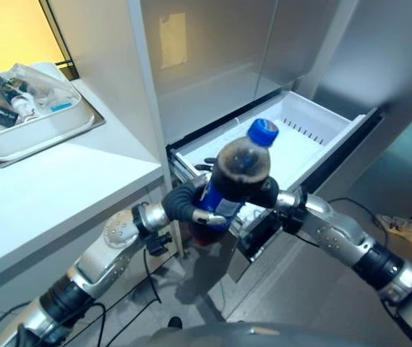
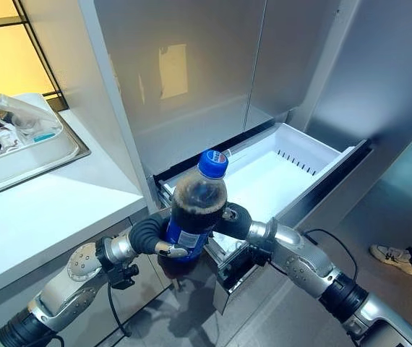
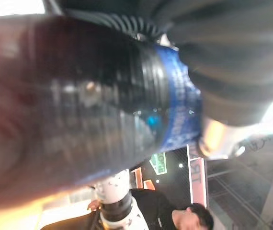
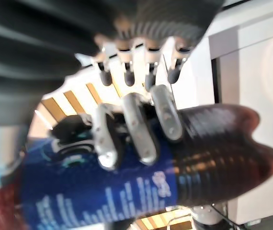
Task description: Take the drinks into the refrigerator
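- Two hands have one cola bottle [image 2: 195,202] between them, above the front edge of the open refrigerator drawer [image 2: 293,155].
- The left hand [image 2: 164,242] is wrapped around the bottle's lower body at the blue label, its fingers [image 4: 139,129] curled over the label in the right wrist view.
- The right hand [image 2: 231,220] is pressed against the opposite side of the bottle under its dark ribbed cover; its fingers [image 4: 148,76] are open in its own wrist view, not closed around the bottle.
- The bottle stands roughly upright, filled with dark liquid, its blue cap [image 2: 212,163] on top.
- The drawer is pulled out from the lower part of the grey refrigerator [image 2: 191,79], with a white inner bin.
- On the white surface [image 2: 40,210], near its far left corner, a white tray [image 2: 25,155] holds assorted packets.
- A person's shoe [image 2: 390,256] rests on the floor to the right of the drawer.
- A person [image 3: 175,218] appears past the bottle in the left wrist view.
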### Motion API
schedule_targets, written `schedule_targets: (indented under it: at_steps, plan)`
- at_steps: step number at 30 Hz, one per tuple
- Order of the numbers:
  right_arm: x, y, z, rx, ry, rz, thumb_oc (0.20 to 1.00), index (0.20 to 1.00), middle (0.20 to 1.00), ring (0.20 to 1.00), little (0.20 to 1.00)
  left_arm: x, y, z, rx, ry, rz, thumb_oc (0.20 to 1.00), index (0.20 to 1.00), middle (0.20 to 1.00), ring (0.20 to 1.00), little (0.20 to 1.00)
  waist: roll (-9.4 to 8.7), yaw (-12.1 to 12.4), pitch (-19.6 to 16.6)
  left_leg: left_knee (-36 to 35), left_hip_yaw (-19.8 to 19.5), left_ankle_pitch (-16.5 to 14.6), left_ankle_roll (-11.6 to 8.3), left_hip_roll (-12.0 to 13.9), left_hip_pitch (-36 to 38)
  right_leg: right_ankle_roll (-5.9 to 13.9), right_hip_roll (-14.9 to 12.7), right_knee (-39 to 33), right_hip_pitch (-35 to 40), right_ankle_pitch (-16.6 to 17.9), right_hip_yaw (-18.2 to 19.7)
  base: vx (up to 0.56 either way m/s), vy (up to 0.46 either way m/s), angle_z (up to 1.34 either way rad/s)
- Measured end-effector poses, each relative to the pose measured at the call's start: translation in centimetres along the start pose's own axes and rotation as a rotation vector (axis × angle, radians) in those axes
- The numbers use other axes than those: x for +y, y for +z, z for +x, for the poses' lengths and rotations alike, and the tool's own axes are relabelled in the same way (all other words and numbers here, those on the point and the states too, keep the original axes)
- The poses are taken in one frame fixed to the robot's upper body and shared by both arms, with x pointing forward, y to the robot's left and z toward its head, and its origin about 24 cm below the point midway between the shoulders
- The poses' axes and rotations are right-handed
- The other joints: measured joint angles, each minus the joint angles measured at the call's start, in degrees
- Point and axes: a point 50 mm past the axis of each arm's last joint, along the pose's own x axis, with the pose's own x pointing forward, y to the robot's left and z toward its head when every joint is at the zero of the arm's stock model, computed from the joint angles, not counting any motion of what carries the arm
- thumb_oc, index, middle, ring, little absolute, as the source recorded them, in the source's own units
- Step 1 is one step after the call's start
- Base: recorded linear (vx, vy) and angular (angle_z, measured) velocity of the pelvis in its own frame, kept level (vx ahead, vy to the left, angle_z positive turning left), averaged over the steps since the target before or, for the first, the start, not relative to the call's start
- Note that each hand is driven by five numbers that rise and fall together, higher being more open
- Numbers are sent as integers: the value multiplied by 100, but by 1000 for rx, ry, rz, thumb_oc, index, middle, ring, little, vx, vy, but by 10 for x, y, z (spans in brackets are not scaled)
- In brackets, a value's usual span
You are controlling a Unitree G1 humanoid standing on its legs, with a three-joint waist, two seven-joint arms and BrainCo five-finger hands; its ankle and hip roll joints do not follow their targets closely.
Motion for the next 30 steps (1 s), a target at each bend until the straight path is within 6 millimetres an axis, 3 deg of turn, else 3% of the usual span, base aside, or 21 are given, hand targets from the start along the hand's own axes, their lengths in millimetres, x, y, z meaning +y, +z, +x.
schedule_targets:
  at_steps: [8, 13, 22, 30]
  plan:
    - [3, 37, -5, -109, 18, -123, 1000, 1000, 1000, 1000, 1000, -1, -1, -1, 6, -13, -7, 200, 200, 200, 200, 200, -1, 6, 0, 0, -4, 0, 0, 11, -1, 0, -2, 0, 2, 0, -3, 0, 0, 0]
    - [18, 55, 0, -187, 90, -185, 1000, 1000, 1000, 1000, 1000, -1, -6, -2, 50, -10, -29, 200, 200, 200, 200, 200, -2, 1, -1, 0, -3, 0, 0, 6, 0, 0, 1, 0, 2, 0, -3, 0, 0, 0]
    - [21, 74, -4, -266, 86, -259, 1000, 1000, 1000, 1000, 1000, -7, -15, -9, 87, 9, -78, 200, 200, 200, 200, 200, -17, 1, -11, 0, -3, -1, 1, -4, 0, 0, -1, 0, 2, 0, -3, 0, 0, 0]
    - [21, 75, -4, -269, 75, -298, 1000, 1000, 1000, 1000, 1000, -8, -17, -9, 89, 14, -90, 200, 200, 200, 200, 200, -24, 3, -15, 0, -3, 0, 1, -12, -1, 1, -2, 0, 2, 0, -2, 0, 0, 0]
